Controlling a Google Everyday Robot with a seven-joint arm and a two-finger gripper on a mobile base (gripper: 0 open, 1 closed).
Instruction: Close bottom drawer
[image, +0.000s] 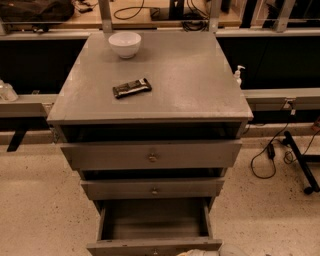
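Working at the grey cabinet, mid-frame. Seeing all three drawers ajar: top drawer and middle drawer out a little, bottom drawer out furthest, shallow box open and looking empty, slim front cut by the lower frame edge. Noting a white bowl and a dark snack bar on top, well apart from the work. Spotting only a pale sliver of the gripper at that lower edge, just right of the front's centre, near or touching the front; cannot tell which, and cannot tell the claw's state either. Judging the step as making contact on the front, then pushing. Press on the flat face near mid-width to avoid racking the box in its slides. Drive straight in along the slide axis, level, with no downward load on the slim front. Keep below the middle drawer to avoid shoving that too. Stop once flush with the frame. Go gently, no slam, to keep bowl and bar from sliding.
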